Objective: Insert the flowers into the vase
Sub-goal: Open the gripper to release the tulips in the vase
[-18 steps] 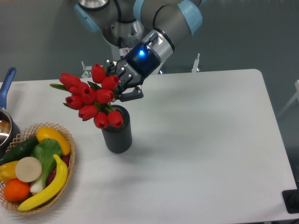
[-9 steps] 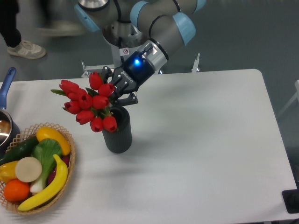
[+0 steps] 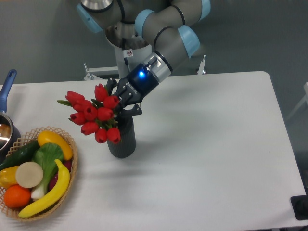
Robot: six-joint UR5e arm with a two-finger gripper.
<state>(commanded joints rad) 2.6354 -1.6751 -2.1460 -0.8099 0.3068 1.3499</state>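
Currently, from the fixed camera, I read the gripper (image 3: 121, 102) as positioned directly above the mouth of the vase (image 3: 122, 140), approaching from the 1 o'clock direction along the arm's wrist, where a blue indicator light is lit. The fingers are clamped on the stems of the flowers (image 3: 93, 114); the exact contact point is partly masked by the buds.

The flowers lean toward 10 o'clock from the vase. The red buds fan out left of the gripper, and the lowest two buds overlap the vase's upper rim on its left side. I cannot tell how far the stems reach inside the vase.

The vase stands upright on the white table (image 3: 207, 144), left of centre.

At 8 o'clock from the vase, well apart from it, a wicker basket (image 3: 70, 169) holds fruit and vegetables, including a banana (image 3: 47, 196) and an orange (image 3: 17, 196). At 9 o'clock, on the frame's left edge, a pot with a blue handle (image 3: 6, 85) is partly cut off.
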